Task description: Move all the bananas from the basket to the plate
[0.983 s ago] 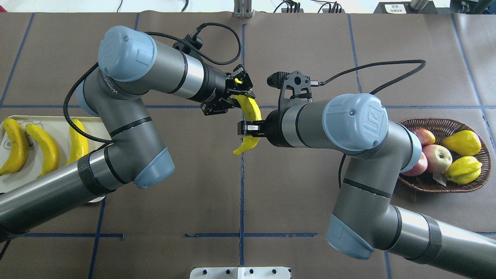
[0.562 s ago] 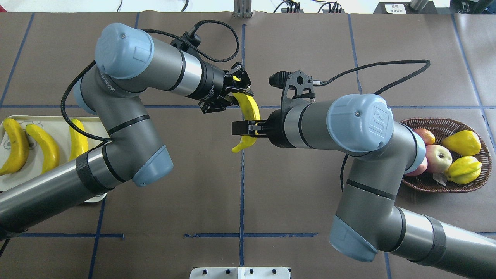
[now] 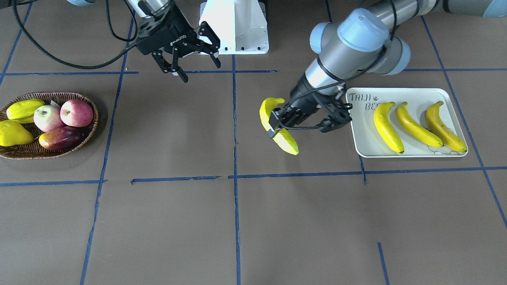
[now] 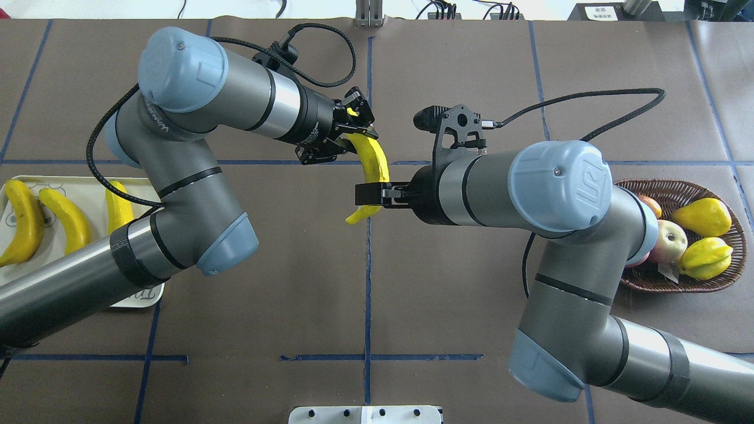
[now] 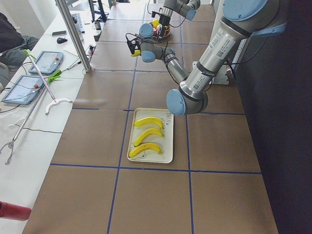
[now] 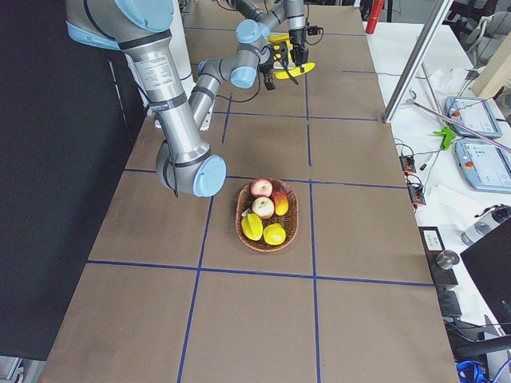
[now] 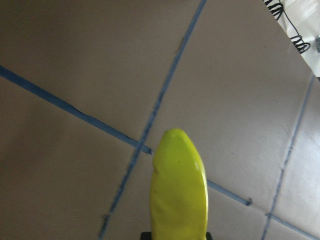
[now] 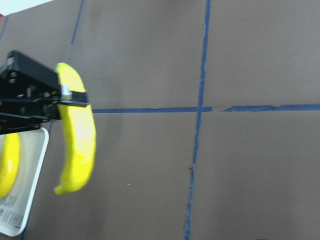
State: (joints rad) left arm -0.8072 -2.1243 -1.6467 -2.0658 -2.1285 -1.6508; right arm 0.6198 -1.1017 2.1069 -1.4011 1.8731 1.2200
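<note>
Left gripper (image 3: pixel 275 127) is clamped on the fourth banana (image 3: pixel 288 143), airborne mid-table. Right gripper (image 3: pixel 200 72) is spread apart, clear of it. Basket (image 3: pixel 47 95) at the right end holds no bananas. Suggest carrying it left and lowering parallel to the three bananas (image 3: pixel 418 128), onto the plate (image 3: pixel 362 138)'s bare inner strip.

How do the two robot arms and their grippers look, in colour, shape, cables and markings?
Both the left arm and the right arm are grey metal tubes with pale blue round joint caps and black bands. The right arm's cap bears a UR logo. A black braided cable runs to each wrist. The left gripper and right gripper are black, two-fingered.
</note>
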